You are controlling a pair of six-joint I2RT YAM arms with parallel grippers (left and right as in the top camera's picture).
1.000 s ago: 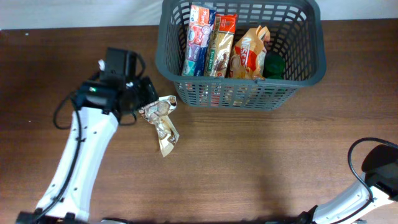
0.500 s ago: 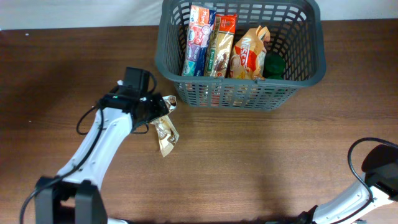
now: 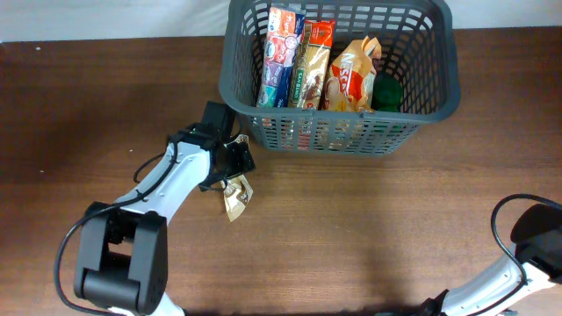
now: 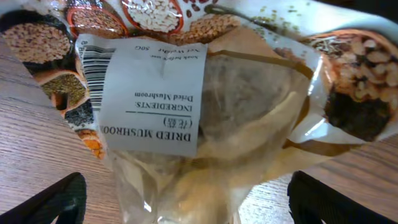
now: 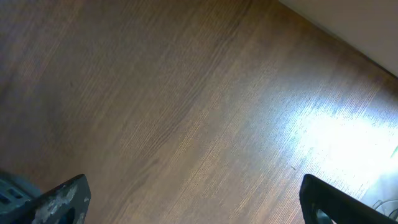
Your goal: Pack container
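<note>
The container, a dark grey basket (image 3: 443, 92), stands at the back of the table and holds several packets and a green item. A clear packet of dried mushroom (image 3: 234, 195) lies on the table just left of its front corner. It fills the left wrist view (image 4: 205, 106), label up. My left gripper (image 3: 235, 167) is open right over the packet's upper end, its fingertips (image 4: 186, 199) spread wide on either side of it. My right gripper (image 5: 193, 202) is open and empty over bare wood; only its arm base shows in the overhead view.
The wooden table (image 3: 378, 228) spreads in front of the basket. The right arm's cable and base (image 3: 527, 241) sit at the front right corner. A pale wall edge shows at the top right of the right wrist view.
My left gripper has moved right and a little forward, from left of the packet to directly over its upper end. The packet and basket have not moved.
</note>
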